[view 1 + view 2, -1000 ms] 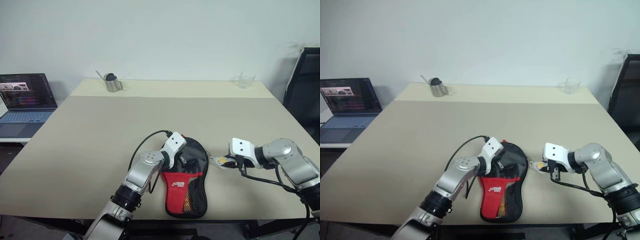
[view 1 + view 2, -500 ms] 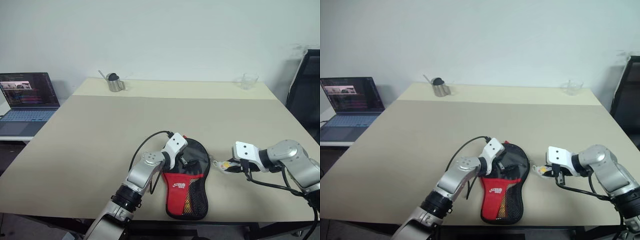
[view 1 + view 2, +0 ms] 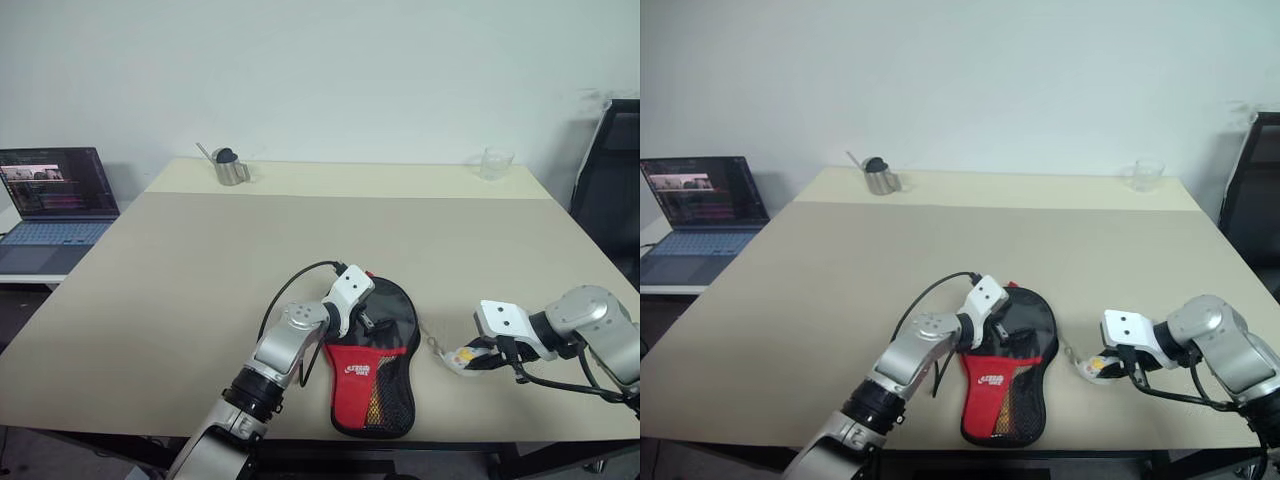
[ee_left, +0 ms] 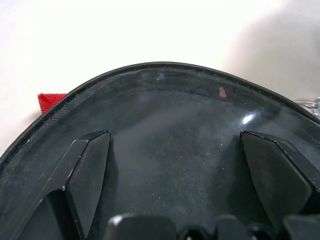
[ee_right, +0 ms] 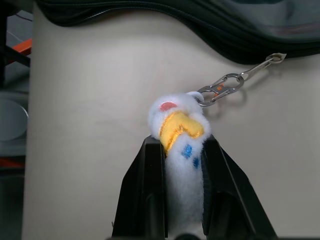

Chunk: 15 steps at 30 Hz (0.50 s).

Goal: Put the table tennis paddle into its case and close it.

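Open laptop (image 3: 55, 195) off the counter's (image 3: 200, 270) left edge; metal cup (image 3: 229, 167) at far left. Near front centre, red-and-black paddle case (image 3: 378, 365) lying flat, left hand (image 3: 372, 322) resting on its black round part, fingers (image 4: 87, 172) spread wide. Paddle not visible. Just right, small clip chain (image 5: 227, 85) leading to white-yellow plush charm (image 5: 181, 132), pinched in narrow right hand (image 5: 182, 150). Clear glass (image 3: 492, 162) at far right.

Silver-grey metal arms with black joint rings and white blocky wrist housings; a black cable loops over the left arm at lower centre. Each hand (image 5: 182, 190) has two black fingers (image 4: 87, 170).
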Each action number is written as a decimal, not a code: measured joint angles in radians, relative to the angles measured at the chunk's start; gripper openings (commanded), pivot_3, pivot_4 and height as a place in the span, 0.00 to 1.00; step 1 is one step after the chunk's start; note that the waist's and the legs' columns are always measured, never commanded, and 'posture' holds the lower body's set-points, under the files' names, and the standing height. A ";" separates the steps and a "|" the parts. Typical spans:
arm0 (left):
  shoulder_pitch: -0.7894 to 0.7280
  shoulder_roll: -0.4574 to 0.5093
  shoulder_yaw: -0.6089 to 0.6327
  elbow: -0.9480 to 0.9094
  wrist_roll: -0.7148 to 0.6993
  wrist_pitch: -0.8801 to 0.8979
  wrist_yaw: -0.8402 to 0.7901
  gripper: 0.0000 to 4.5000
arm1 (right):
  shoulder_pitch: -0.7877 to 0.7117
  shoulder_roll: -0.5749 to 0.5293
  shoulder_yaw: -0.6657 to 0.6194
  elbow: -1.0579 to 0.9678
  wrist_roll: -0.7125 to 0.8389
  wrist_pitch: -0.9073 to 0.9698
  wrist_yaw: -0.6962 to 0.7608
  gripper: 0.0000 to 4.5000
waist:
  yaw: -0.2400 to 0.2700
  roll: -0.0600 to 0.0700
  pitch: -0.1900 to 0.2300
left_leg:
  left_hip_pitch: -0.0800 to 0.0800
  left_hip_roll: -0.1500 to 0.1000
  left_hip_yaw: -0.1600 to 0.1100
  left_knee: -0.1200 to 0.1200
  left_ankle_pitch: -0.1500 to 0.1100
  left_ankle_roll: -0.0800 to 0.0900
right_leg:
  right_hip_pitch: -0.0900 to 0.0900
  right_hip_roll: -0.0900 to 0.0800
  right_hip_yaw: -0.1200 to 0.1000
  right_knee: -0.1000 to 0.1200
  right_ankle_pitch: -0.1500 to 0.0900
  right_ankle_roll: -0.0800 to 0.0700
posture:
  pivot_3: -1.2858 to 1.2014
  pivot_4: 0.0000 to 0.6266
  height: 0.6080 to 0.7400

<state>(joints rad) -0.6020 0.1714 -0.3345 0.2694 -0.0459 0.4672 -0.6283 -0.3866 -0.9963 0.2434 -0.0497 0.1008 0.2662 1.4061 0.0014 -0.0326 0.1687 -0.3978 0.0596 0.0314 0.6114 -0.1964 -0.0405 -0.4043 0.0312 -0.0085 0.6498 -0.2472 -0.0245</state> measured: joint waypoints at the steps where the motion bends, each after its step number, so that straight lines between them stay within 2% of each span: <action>1: 0.000 0.000 0.000 0.001 0.000 0.000 0.000 1.00 | 0.007 0.000 0.001 -0.008 0.000 0.000 0.007 0.09 | 0.000 0.000 0.000 | 0.000 0.000 0.000 0.000 0.000 0.000 | 0.000 0.000 0.000 0.000 0.000 0.000 | 0.52 0.24 1.00; 15: -0.010 0.000 -0.003 0.012 0.004 -0.003 -0.017 1.00 | 0.093 -0.045 0.016 -0.176 0.063 -0.057 0.101 0.09 | 0.000 0.001 -0.002 | 0.000 -0.001 0.000 0.000 0.000 0.000 | 0.000 0.000 0.000 0.000 0.000 0.000 | 0.52 0.24 1.00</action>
<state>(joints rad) -0.6122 0.1716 -0.3372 0.2818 -0.0417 0.4640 -0.6457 -0.2937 -1.0416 0.2592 -0.2259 0.1634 0.2089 1.5074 0.0014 -0.0312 0.1668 -0.3981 0.0590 0.0312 0.6116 -0.1965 -0.0406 -0.4040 0.0312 -0.0088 0.6494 -0.2472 -0.0245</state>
